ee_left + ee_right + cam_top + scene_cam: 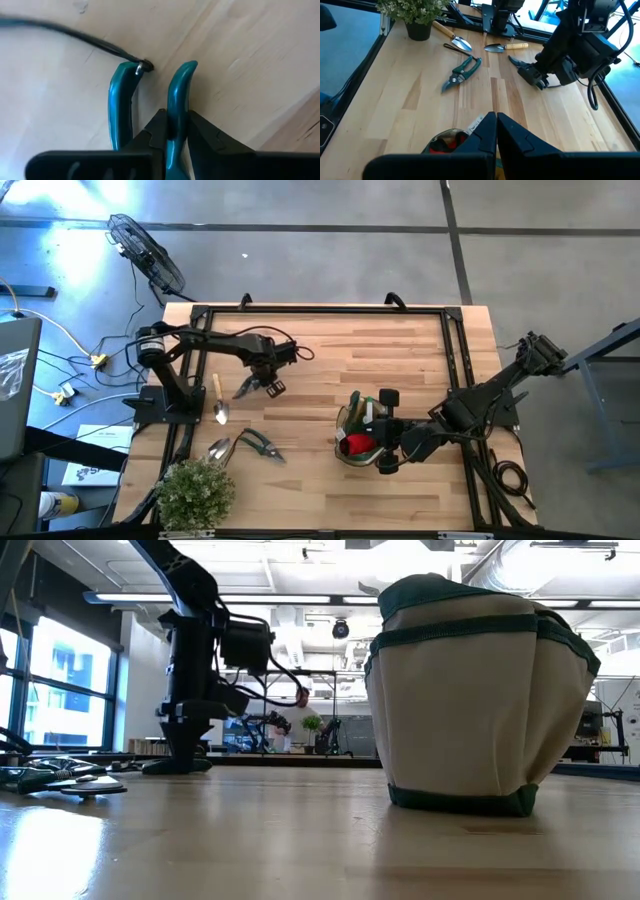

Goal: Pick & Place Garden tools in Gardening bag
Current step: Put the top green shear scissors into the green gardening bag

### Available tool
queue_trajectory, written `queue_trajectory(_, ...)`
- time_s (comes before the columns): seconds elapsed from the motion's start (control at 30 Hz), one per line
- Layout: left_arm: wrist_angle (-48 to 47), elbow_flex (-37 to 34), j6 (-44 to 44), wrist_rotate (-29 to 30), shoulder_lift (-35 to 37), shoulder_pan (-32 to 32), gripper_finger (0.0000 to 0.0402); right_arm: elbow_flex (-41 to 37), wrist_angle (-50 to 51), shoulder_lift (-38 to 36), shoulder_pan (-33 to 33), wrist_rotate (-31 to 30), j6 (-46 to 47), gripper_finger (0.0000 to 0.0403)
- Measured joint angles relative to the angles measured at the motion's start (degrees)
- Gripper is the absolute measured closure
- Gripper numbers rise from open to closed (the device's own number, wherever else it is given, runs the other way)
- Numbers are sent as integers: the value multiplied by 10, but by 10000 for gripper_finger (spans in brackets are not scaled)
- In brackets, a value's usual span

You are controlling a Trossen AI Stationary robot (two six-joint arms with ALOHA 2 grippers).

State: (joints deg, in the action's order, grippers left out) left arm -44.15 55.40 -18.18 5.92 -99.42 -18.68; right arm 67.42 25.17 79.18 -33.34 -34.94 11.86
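High view, left to right: a potted plant (196, 492) stands at the near-left corner of the wooden surface (330, 350). Just beside it lie two trowels, one with a wooden handle (217, 398) pointing away from the plant, the other (219, 449) close to the foliage. Next to that second trowel rest teal-handled pruners (262, 445), lying flat and apart from everything else.

Farther back, the left pincer (262, 383) is down at the surface over a second pair of pruners (245, 387). The left wrist view shows its two dark fingers (205, 142) closed tight on one teal handle of those pruners (175, 107), the other handle curving free alongside, a small wire catch at its tip. The low view shows this arm standing upright at the left with the tool's tip touching the wood.

Right of centre sits the gardening bag (357, 435), upright, mouth open upward, with a red piece (357, 445) and a green spray bottle (368, 412) inside. In the low view the bag (478, 700) is cream-sided with green trim. The right pincer (385, 430) hovers at the bag's rim on the side toward its own arm; the right wrist view shows its fingers (512, 137) pressed together, gripping nothing.
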Motion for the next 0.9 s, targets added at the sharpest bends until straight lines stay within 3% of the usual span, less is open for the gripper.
queue_trajectory(0.47, 3, 0, 45, 22, -1, 12, 364, 0, -3, 0, 0, 0, 6, 400)
queue_trajectory(0.9, -8, 0, 59, -5, 20, 15, 364, 0, -3, 0, 3, 0, -4, 400)
